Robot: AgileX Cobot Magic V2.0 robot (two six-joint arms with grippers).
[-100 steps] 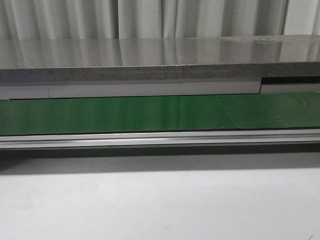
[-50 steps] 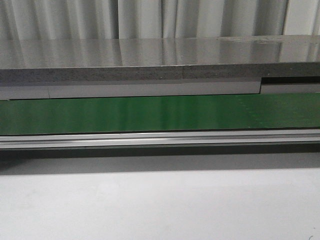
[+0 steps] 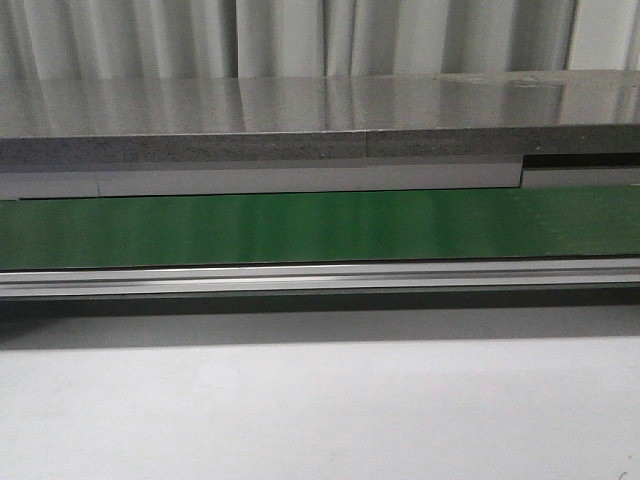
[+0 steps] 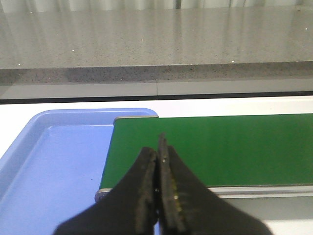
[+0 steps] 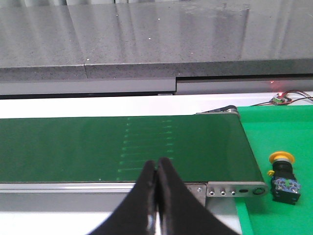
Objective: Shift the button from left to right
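- Starting at the far left, a light blue tray [image 4: 54, 166] lies on a white table [image 4: 19, 110], seen only from the left wrist camera; its right edge sits just beside the left end of a green conveyor belt [image 4: 210, 147].
- The left gripper [image 4: 157, 161] hangs above the spot where tray and belt meet. Its two black fingers [image 4: 145, 186] are pressed together with nothing between them.
- In the front view, the green conveyor belt [image 3: 320, 225] runs across the whole width, with a silver metal rail [image 3: 320, 278] along its near edge and a white surface [image 3: 320, 410] in front. Neither arm shows in this view.
- Behind the belt, a grey speckled counter [image 3: 320, 115] stretches across, with pale curtains [image 3: 300, 35] hanging beyond it.
- The right gripper [image 5: 157, 169] hangs over the near edge of the belt's right stretch. Its black fingers [image 5: 168, 196] are also closed flat against each other, gripping nothing.
- Past the belt's right end lies a bright green mat [image 5: 279, 137].
- The button [image 5: 283, 177] rests on this mat, near the corner of the belt's end and well apart from the right gripper. It is a small dark block with a yellow cap.
- Thin wires [image 5: 288, 97] lie at the far edge of the mat.
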